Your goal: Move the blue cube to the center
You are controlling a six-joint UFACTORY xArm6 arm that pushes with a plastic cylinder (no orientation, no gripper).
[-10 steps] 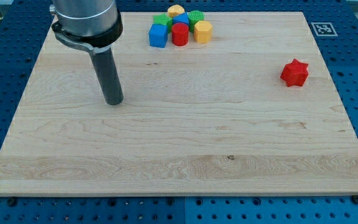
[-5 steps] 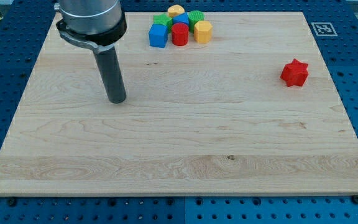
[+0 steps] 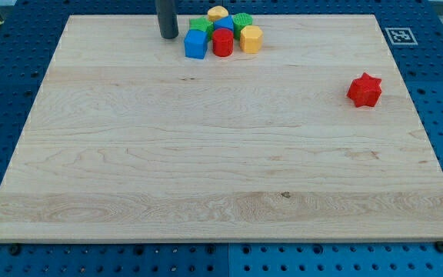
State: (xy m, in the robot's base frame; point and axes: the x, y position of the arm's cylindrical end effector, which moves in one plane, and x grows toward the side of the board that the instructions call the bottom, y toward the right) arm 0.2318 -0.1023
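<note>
The blue cube [image 3: 195, 44] sits at the left front of a cluster of blocks near the view's top edge of the wooden board [image 3: 206, 154]. My tip [image 3: 168, 35] stands just left of the blue cube and slightly above it in the view, with a small gap between them. Only the lower part of the rod shows.
The cluster holds a red cylinder [image 3: 222, 43], a yellow block [image 3: 251, 38], a green block [image 3: 241, 21], a second yellow block [image 3: 218, 13], a green piece [image 3: 200, 25] and a second blue block [image 3: 224, 25]. A red star block [image 3: 364, 90] lies alone at the right.
My tip has moved from the left middle of the board up toward the view's top and right, ending beside the blue cube. No block has moved.
</note>
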